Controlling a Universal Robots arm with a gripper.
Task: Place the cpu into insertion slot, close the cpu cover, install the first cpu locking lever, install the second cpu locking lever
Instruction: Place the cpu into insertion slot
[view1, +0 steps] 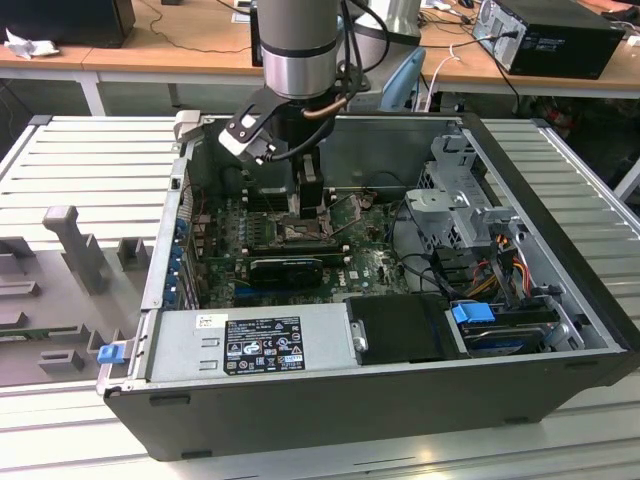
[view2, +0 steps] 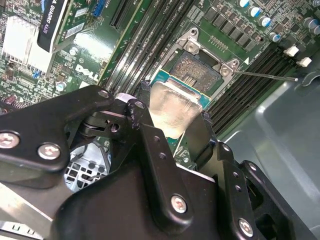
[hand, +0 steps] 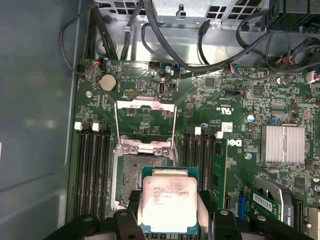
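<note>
1. Tool (hand: 169, 212) clamps cpu (hand: 167, 197) by opposite edges, keeping it flat for seating.
2. Cpu hangs partly over slot (hand: 131, 174), not yet seated.
3. Cover (hand: 146, 103) lies swung open, leaving slot free.

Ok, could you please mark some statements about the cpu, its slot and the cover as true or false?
1. The pincer grips the cpu between its fingers. True.
2. The cpu sits fully in the insertion slot. False: it is offset from the slot, and part of the slot's dark centre lies bare.
3. The cpu cover is closed over the slot. False: it is swung open, away from the slot.
4. The computer case is open on top. True.
</note>
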